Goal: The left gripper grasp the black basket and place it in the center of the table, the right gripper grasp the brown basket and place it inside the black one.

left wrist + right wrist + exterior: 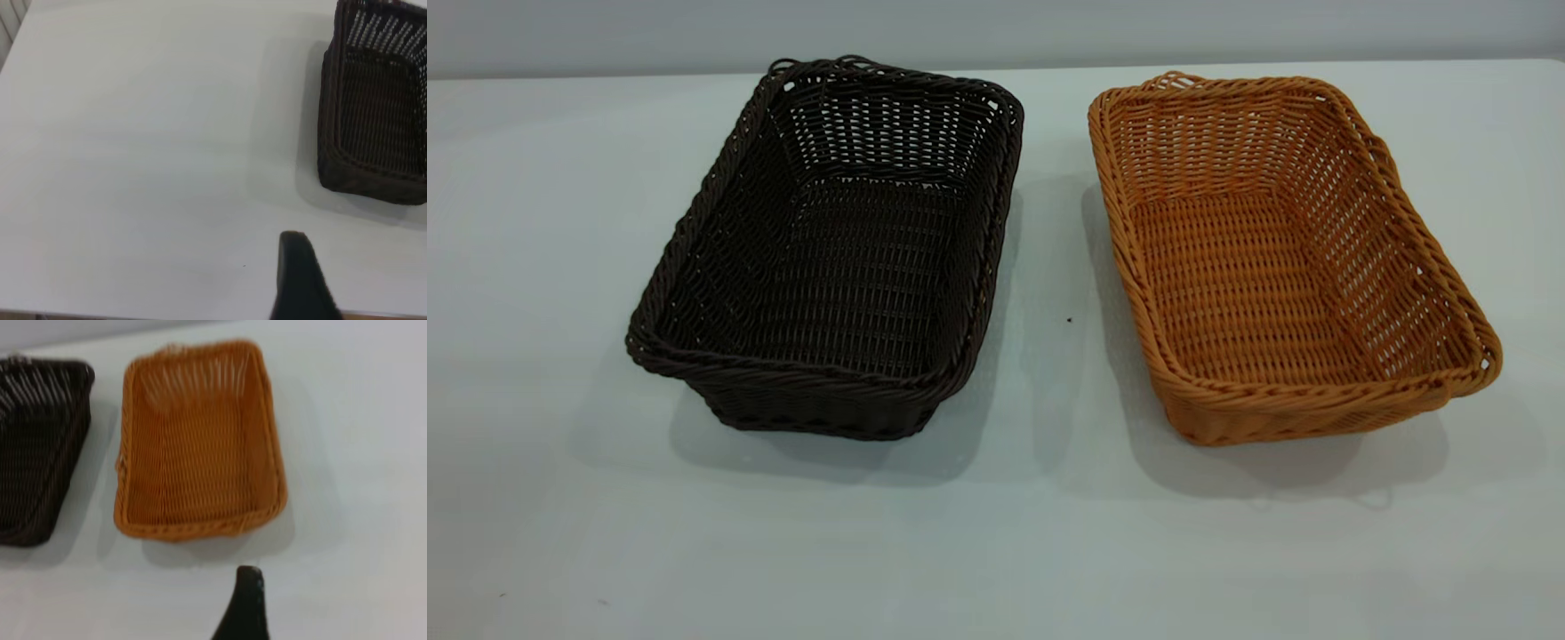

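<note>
Only one black finger [299, 277] of the left gripper [301, 283] shows, at the bottom of the left wrist view, a bit right of the middle; it holds nothing, and I cannot tell if the fingers are open or closed; it is well apart from the black basket [377, 113], which sits at the right edge of that view.

Only one black finger [245, 603] of the right gripper [244, 607] shows, at the bottom middle of the right wrist view; it holds nothing too, and I cannot tell if those fingers are open or closed; the brown basket [200, 440] is near it, in the middle of that view, but not touching.

In the exterior view no arm shows; the black basket [827, 258] stands left of the middle of the frame on the white table [996, 551]; the brown basket [1280, 258] stands right of the middle; both are upright, side by side with a gap between them; a tiny dark speck [1070, 320] lies on the table in that gap.
</note>
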`<state>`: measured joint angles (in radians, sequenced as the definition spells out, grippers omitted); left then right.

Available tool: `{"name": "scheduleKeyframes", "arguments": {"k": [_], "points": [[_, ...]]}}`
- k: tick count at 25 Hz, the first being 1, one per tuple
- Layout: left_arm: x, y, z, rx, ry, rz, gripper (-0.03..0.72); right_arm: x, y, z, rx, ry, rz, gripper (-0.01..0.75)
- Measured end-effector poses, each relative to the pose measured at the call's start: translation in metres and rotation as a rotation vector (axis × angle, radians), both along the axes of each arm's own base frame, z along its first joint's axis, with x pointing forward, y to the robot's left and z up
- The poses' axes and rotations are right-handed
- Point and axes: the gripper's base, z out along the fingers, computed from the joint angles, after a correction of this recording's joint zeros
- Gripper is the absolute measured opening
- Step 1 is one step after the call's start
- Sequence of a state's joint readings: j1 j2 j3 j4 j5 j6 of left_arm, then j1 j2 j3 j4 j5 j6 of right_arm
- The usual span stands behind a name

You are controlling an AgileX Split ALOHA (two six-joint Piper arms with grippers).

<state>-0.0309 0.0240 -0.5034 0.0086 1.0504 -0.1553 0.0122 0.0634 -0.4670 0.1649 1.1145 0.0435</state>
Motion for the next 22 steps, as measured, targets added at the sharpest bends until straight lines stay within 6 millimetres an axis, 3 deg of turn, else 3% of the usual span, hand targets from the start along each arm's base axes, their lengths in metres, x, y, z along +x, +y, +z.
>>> {"name": "scheduleKeyframes", "arguments": {"k": [5, 10, 14, 22], "points": [[0.043, -0.001, 0.008, -0.002, 0.081, 0.002, 0.408, 0.045, 0.001, 0.001, -0.005, 0.178, 0.006, 0.639], [0.098, -0.004, 0.006, 0.064, 0.164, -0.063, 0.503, 0.095, 0.008, -0.012, 0.076, 0.334, 0.035, 0.636], [0.143, -0.006, 0.001, 0.127, 0.215, -0.133, 0.574, 0.135, 0.020, -0.031, 0.236, 0.440, 0.040, 0.627], [0.227, -0.009, -0.016, 0.143, 0.258, -0.155, 0.584, 0.195, 0.044, -0.091, 0.636, 0.735, -0.031, 0.590]]}}
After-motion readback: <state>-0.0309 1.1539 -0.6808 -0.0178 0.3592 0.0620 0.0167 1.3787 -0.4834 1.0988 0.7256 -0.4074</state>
